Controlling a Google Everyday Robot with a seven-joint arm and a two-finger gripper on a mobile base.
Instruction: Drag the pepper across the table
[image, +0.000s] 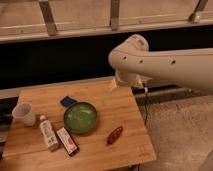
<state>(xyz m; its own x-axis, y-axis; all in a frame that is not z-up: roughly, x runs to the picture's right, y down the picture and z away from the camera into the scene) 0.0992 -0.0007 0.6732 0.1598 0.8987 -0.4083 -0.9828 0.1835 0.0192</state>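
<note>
The pepper (114, 135) lies by the near right corner of the tabletop (122, 107), its long axis slanting near-left to far-right. The hand (126, 81) hangs over the far right edge, the pepper straight nearward of it; whether the hand is spread or pressed together I cannot tell

No text, brand or number can be read. The white bottle (48, 132) and the flat packet (67, 141) beside it carry printed labels, but their letters are not legible. The gripper (121, 82) hangs under the white arm (165, 62), above the far right corner of the table (122, 107).
</note>
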